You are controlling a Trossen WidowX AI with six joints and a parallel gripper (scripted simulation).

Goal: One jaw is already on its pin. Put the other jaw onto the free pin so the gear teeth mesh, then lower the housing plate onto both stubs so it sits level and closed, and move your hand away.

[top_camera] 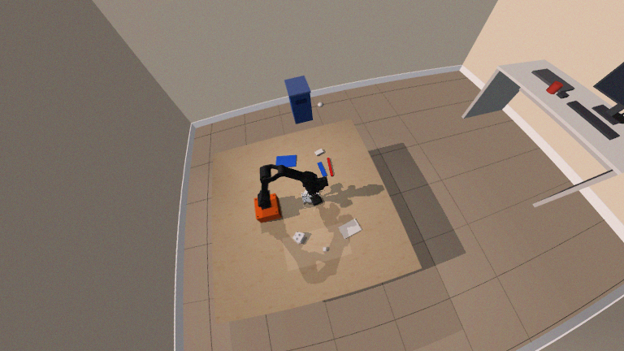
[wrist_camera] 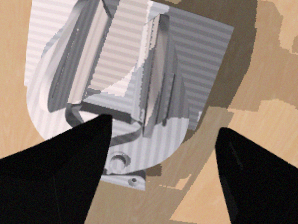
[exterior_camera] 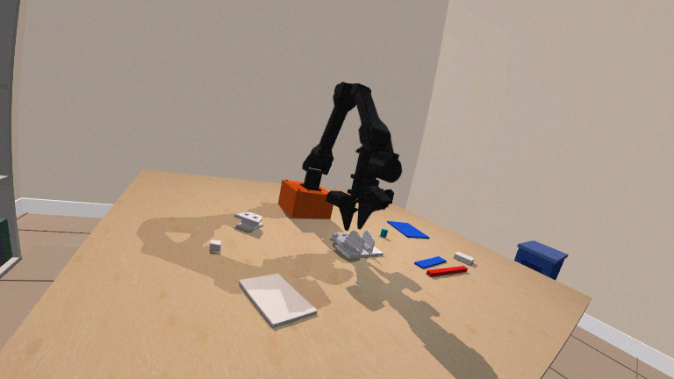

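My gripper [exterior_camera: 354, 228] [wrist_camera: 165, 131] is open and empty, its fingertips just above the grey assembly. The base plate [exterior_camera: 376, 253] [wrist_camera: 212, 55] lies flat under two jaws. One jaw [wrist_camera: 82, 55] has its upright fin on the left of the wrist view; the other jaw [wrist_camera: 159, 75] stands beside it with its fin roughly parallel. A round pin end [wrist_camera: 119, 161] shows near the left finger. Whether the teeth mesh cannot be made out. The white housing plate with two holes [top_camera: 298, 237] [exterior_camera: 248, 218] stands apart on the table.
A white flat panel [top_camera: 350, 228] [exterior_camera: 277, 299] and a small white block [top_camera: 326, 249] [exterior_camera: 215, 246] lie on the housing's side. A blue strip [exterior_camera: 429, 261], red bar [exterior_camera: 447, 270], white block [exterior_camera: 463, 257], teal piece [exterior_camera: 383, 232] and blue panel [exterior_camera: 408, 229] lie on the other side.
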